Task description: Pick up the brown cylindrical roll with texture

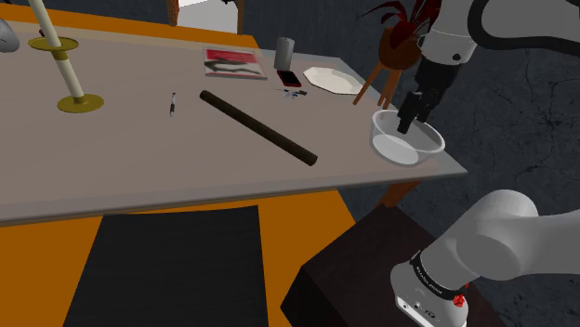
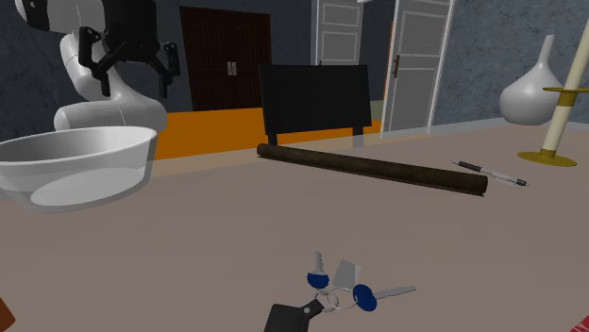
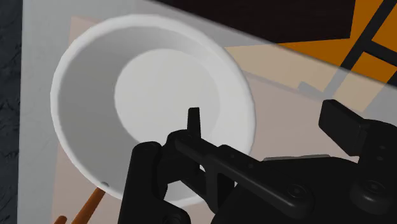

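1. The dark brown textured roll (image 1: 258, 126) (image 2: 373, 167) lies flat and slantwise on the middle of the grey table (image 1: 139, 167), touching nothing.
2. A pen (image 1: 173, 104) lies near one end of it.
3. A white bowl (image 1: 409, 153) (image 3: 83, 114) sits at the table's corner by the stand, well apart from the roll.
4. The black gripper (image 1: 409, 121) (image 2: 132, 71) hangs over the bowl, fingers apart, holding nothing.

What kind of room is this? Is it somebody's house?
Probably a room in a home, maybe a dining room. A long table holds everyday things like keys and a white bowl, and closed doors show behind it.
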You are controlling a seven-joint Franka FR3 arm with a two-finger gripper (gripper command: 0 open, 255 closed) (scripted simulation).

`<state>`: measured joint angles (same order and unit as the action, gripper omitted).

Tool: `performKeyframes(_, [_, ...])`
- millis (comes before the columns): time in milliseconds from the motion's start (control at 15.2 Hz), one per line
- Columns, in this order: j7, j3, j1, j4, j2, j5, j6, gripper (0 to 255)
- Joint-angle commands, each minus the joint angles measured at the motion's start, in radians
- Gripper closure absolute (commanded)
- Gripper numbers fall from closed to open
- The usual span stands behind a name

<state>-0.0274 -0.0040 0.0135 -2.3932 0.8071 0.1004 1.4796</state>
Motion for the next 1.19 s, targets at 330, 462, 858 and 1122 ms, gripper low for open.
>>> performKeyframes(330, [-0.017,0.027,0.034,0.042,-0.15,-0.048,0.124,0])
performKeyframes(462, [-0.022,0.038,0.047,0.067,-0.212,-0.065,0.168,0])
performKeyframes(858, [-0.032,0.071,0.083,0.168,-0.404,-0.108,0.282,0])
performKeyframes(1122, [-0.036,0.094,0.104,0.256,-0.533,-0.129,0.34,0])
